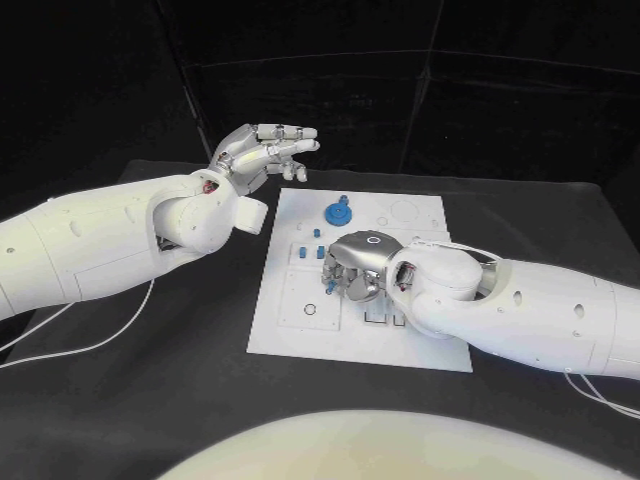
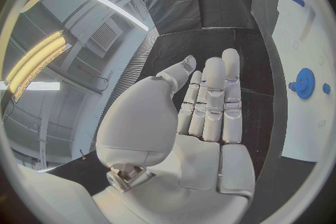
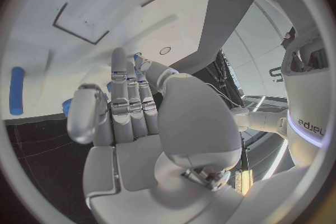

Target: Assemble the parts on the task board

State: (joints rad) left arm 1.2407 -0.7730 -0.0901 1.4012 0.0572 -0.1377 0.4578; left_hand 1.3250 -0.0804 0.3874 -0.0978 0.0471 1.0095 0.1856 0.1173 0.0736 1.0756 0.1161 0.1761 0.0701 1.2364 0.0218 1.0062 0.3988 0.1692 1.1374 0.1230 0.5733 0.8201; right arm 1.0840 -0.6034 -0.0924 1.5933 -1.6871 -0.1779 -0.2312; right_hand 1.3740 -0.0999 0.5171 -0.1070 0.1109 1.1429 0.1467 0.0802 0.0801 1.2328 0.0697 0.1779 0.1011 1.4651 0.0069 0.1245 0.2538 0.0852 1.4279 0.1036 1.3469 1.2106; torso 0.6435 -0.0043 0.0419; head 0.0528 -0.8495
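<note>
Nearest us, the right hand (image 1: 356, 268) sits over the middle of the task board (image 1: 294, 325), fingers pointing down toward it. In the right wrist view the fingers (image 3: 129, 103) lie straight and close together over the white plate; we see a small blue part held at the fingertips. So: nearly closed, holding a small blue part as far as we can see.

Just beyond it, at approx 11 o'clock from the hand, we count a cluster of small blue parts (image 1: 313, 250) on the board; too small to count exactly, perhaps 3 or 4. One blue gear (image 1: 339, 213) stands further back, at 12 o'clock from the right hand, w/ a small blue peg just beside it.

Farthest, the left hand (image 1: 267, 150) hangs above the table's far edge, at 11 o'clock from the gear, off the board. Fingers extended, thumb apart, palm empty: open, touching nothing. The left wrist view shows the gear (image 2: 305, 83) well apart from those fingers (image 2: 213, 101).
</note>
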